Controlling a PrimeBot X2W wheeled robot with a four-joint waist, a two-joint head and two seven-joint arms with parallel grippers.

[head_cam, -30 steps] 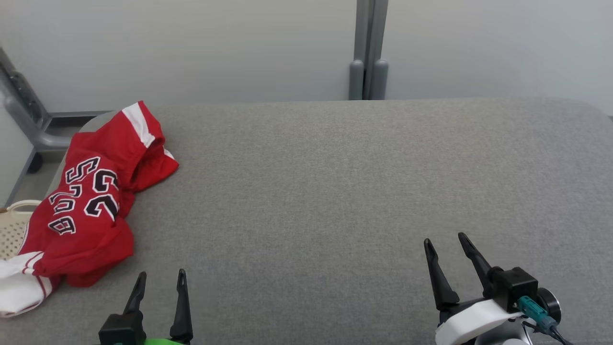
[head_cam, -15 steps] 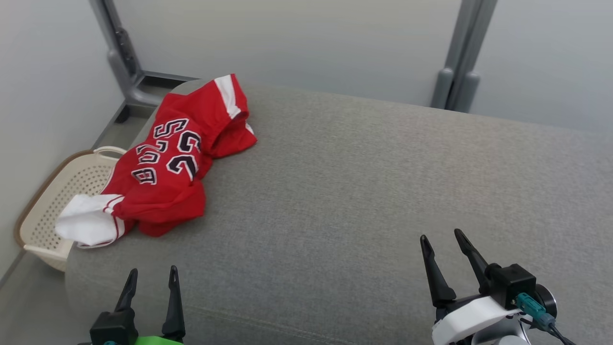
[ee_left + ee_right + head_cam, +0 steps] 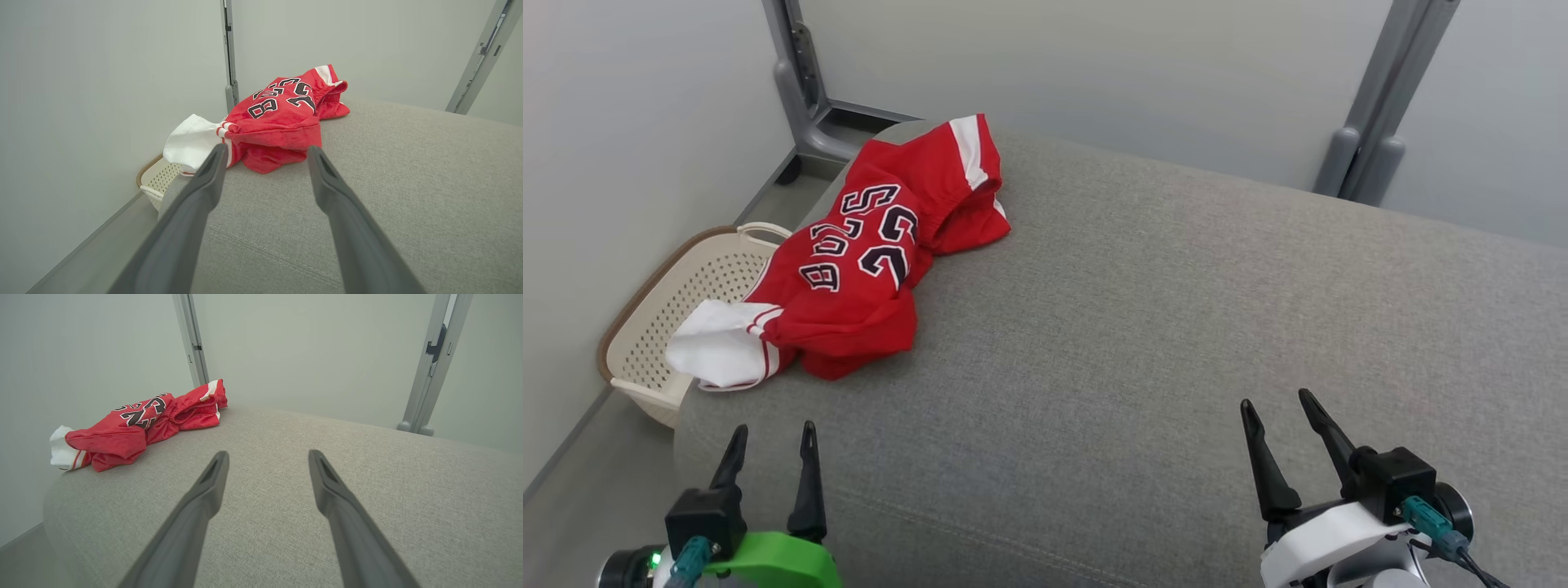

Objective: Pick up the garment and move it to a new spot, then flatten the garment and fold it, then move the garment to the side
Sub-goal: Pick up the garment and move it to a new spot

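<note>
- Soft, bright, even light in every view, perhaps from overhead.
- The garment (image 3: pixel 866 278) casts only a faint shadow on the grey cushion (image 3: pixel 1176 327).
- In my wrist views the posts (image 3: pixel 479 57) lean at the edges; the fingers (image 3: pixel 184 228) of the left gripper (image 3: pixel 265 152) blur near the lens.

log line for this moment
stage: pre-grasp | garment: bunched, untouched | left gripper: open, empty | right gripper: open, empty
</note>
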